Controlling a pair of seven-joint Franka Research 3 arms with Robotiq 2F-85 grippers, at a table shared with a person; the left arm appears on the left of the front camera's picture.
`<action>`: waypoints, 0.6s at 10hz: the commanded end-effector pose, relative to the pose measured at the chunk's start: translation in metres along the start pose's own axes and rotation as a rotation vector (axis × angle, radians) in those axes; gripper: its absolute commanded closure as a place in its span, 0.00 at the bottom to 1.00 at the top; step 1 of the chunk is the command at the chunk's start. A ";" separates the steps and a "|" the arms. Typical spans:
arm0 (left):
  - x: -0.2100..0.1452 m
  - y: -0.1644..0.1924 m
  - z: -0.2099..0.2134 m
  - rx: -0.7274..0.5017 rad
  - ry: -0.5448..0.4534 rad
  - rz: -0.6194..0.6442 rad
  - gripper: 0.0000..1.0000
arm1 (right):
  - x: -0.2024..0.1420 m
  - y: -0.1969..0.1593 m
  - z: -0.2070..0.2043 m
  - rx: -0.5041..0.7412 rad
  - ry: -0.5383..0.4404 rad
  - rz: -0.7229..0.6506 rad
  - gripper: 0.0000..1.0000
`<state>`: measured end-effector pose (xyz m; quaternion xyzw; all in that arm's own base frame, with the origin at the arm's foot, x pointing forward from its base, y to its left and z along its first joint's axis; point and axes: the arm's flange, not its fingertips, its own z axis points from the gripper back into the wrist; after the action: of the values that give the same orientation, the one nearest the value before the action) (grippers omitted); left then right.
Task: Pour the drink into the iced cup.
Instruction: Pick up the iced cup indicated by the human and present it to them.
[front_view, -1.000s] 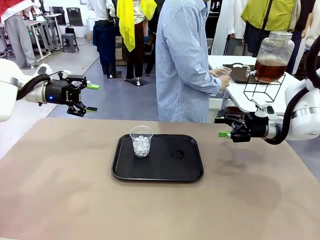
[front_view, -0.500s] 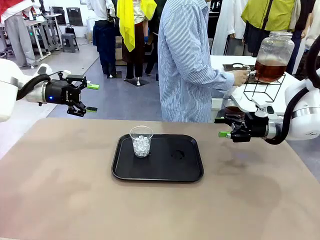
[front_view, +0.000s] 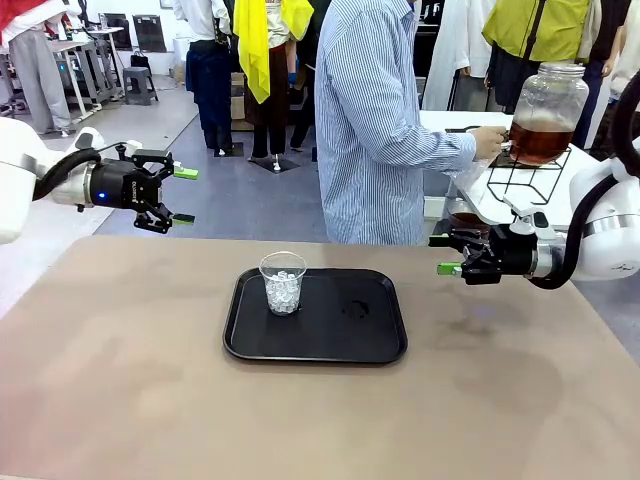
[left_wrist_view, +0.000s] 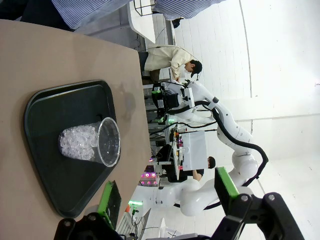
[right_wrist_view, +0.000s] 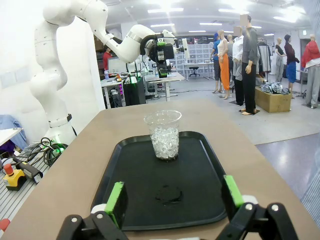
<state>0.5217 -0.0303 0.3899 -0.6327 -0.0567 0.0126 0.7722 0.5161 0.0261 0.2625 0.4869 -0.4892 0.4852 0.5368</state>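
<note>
The iced cup (front_view: 283, 283), clear plastic and half full of ice cubes, stands at the back left of a black tray (front_view: 315, 345). The drink (front_view: 538, 142), an amber liquid, fills the lower part of a large glass jar on a wire stand on the white side table. A person's hand (front_view: 488, 143) rests at the jar's tap. My left gripper (front_view: 184, 195) hovers open, far left of the tray. To the tray's right my right gripper (front_view: 440, 254) is open too. The cup (left_wrist_view: 92, 142) lies beyond my left gripper (left_wrist_view: 167, 187), and the cup (right_wrist_view: 163, 134) stands ahead of my right gripper (right_wrist_view: 173, 192).
The person in a striped shirt (front_view: 370, 120) stands at the table's far edge, turned toward the side table (front_view: 470, 195). A small wet mark (front_view: 352, 309) is on the tray's right half. The brown tabletop (front_view: 150, 400) is bare around the tray.
The person's hand, which held a small cup near the chest, has reached right to the jar's tap. Both arms have stayed still.
</note>
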 end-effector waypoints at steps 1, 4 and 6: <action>0.000 -0.001 -0.001 0.002 -0.002 -0.003 0.00 | 0.003 -0.001 -0.001 0.001 0.001 -0.002 0.00; 0.000 -0.001 -0.001 0.002 -0.002 -0.003 0.00 | 0.003 -0.001 -0.001 0.001 0.001 -0.002 0.00; 0.000 -0.001 -0.001 0.002 -0.002 -0.003 0.00 | 0.003 -0.001 -0.001 0.001 0.001 -0.002 0.00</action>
<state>0.5217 -0.0303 0.3899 -0.6327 -0.0567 0.0126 0.7722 0.5161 0.0261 0.2625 0.4870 -0.4892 0.4852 0.5368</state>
